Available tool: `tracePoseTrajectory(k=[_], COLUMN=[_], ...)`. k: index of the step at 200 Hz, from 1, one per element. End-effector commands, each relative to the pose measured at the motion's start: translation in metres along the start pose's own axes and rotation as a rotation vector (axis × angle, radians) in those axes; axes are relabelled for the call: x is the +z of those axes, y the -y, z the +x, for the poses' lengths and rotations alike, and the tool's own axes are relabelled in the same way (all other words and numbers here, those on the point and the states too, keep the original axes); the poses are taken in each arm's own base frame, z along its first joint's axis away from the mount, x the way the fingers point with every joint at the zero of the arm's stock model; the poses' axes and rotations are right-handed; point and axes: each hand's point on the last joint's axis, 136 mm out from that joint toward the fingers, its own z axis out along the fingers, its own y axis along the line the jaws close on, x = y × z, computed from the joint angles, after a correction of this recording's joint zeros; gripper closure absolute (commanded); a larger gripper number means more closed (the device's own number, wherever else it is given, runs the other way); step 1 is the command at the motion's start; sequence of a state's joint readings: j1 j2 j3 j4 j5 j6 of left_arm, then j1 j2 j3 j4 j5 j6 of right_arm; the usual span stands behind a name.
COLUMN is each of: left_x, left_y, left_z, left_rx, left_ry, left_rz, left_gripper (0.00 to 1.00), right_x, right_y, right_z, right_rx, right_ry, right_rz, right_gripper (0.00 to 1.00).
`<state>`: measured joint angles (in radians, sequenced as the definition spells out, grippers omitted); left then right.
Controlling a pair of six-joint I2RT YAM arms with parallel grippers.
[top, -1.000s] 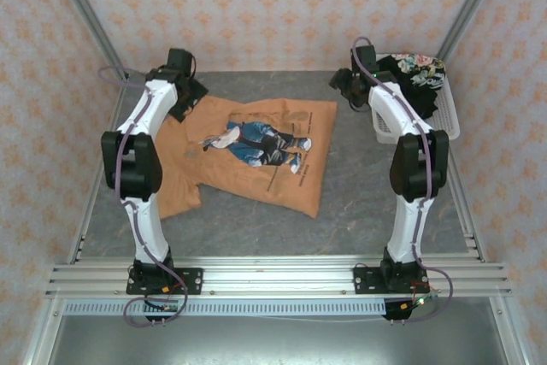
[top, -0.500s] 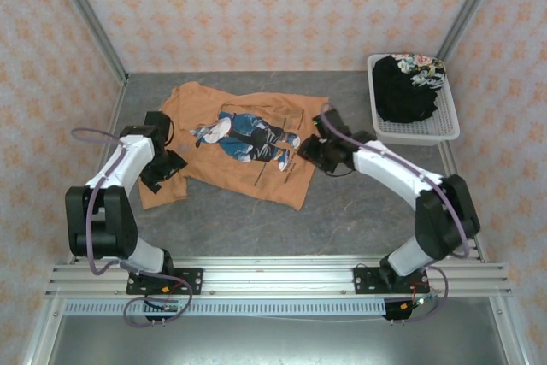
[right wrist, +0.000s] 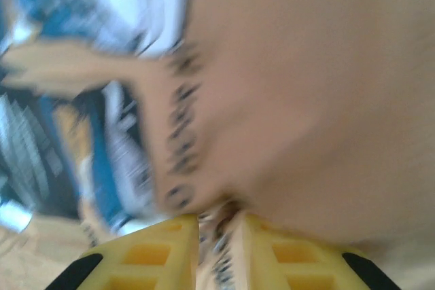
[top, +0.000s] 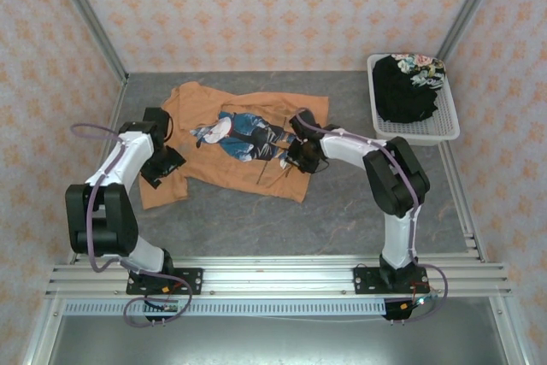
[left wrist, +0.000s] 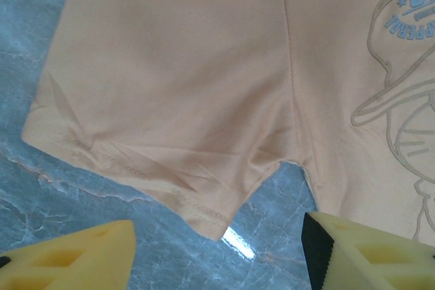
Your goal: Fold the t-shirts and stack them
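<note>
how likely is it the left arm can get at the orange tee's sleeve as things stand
Probably yes. The left pincer stands open just short of the orange tee, one finger to each side of the corner of its sleeve hem, and nothing lies between them.

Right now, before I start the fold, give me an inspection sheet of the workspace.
Surface: grey marbled table, flat.
Job's things: orange t-shirt spread print up; black t-shirt heaped in white basket, far right.
Clutter: nothing seen.
Grippers: left gripper open over a sleeve hem; right gripper pinching the orange t-shirt beside its print.
Cables: purple cable loops left of the cloth.
Surroundings: patterned walls, aluminium frame.
</note>
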<state>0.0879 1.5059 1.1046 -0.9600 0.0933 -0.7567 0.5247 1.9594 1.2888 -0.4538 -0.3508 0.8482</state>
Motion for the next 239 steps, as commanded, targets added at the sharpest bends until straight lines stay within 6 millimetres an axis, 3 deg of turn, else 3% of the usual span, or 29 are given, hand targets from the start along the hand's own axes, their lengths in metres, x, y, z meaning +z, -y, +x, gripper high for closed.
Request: tracePoseTrajectory(k=[1, 32, 56, 79, 116, 165, 193, 239], left_x=[-0.016, -0.012, 0.0, 0.016, 0.033, 0.062, 0.071, 0.074], left_y=[-0.012, -0.026, -0.034, -0.027, -0.017, -0.005, 0.013, 0.019], left_z=[0.003, 0.02, 0.038, 0.057, 0.071, 0.086, 0.085, 0.082], left_rx=[0.023, 0.041, 0.032, -0.005, -0.006, 0.013, 0.019, 0.03], left_ry=[0.008, -0.038, -0.083, -0.144, -0.167, -0.195, -0.176, -0.139], left_rz=[-0.009, -0.043, -0.033, 0.046, 0.082, 0.076, 0.118, 0.106], left_gripper=[0.33, 0.31, 0.28, 0.25, 0.21, 0.24, 0.36, 0.77], right_x=[-0.003, -0.024, -0.044, -0.07, -0.107, -0.107, -0.103, -0.081], right_y=[0.071, 0.088, 0.063, 0.052, 0.075, 0.127, 0.136, 0.151], right_z=[-0.024, -0.06, -0.069, -0.063, -0.045, -0.013, -0.003, 0.011], right_rx=[0.074, 0.079, -0.014, -0.057, -0.054, 0.05, 0.105, 0.27], right_ry=[0.007, 0.044, 0.033, 0.038, 0.097, 0.058, 0.041, -0.002], right_rz=[0.221, 0.208, 0.126, 0.087, 0.098, 0.114, 0.109, 0.12], right_gripper=[0.77, 0.77, 0.67, 0.53, 0.4, 0.36, 0.35, 0.38])
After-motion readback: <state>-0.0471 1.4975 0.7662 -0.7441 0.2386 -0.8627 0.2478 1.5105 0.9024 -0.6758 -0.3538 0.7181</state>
